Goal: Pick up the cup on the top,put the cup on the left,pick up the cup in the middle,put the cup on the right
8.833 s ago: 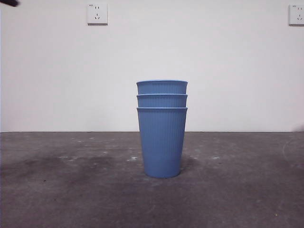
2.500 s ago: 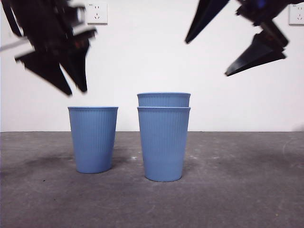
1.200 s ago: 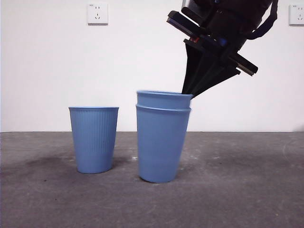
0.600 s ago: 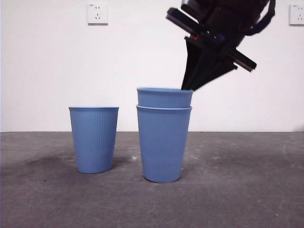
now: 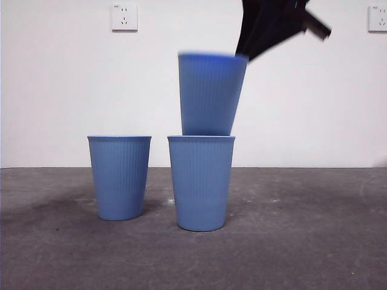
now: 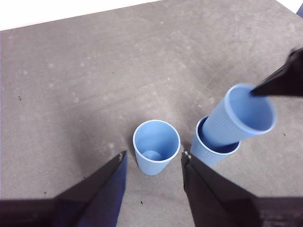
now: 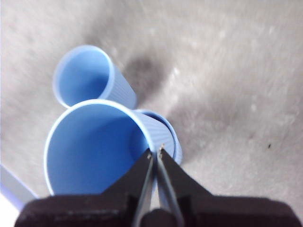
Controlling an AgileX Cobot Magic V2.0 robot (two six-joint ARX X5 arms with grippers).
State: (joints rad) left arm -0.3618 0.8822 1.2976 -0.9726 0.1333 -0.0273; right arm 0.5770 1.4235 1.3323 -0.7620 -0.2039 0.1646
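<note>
Three blue ribbed cups show. One cup [image 5: 119, 177] stands on the table at the left. Another cup [image 5: 201, 181] stands in the middle. My right gripper [image 5: 242, 55] is shut on the rim of the third cup [image 5: 210, 93] and holds it lifted, its base still just inside the middle cup's mouth. In the right wrist view the jaws pinch the rim of the held cup [image 7: 90, 151]. My left gripper [image 6: 154, 163] is open and empty, high above the left cup [image 6: 155, 145]; the held cup [image 6: 241, 118] shows there too.
Dark grey tabletop [image 5: 302, 241] runs to a white wall with two power sockets [image 5: 124, 17]. Bare table lies to the right of the middle cup.
My right gripper has risen with the inner cup, pulling it out of the middle cup. The outer cup stays on the table, shifted slightly left. The left cup has been taken out of the stack and now stands apart.
</note>
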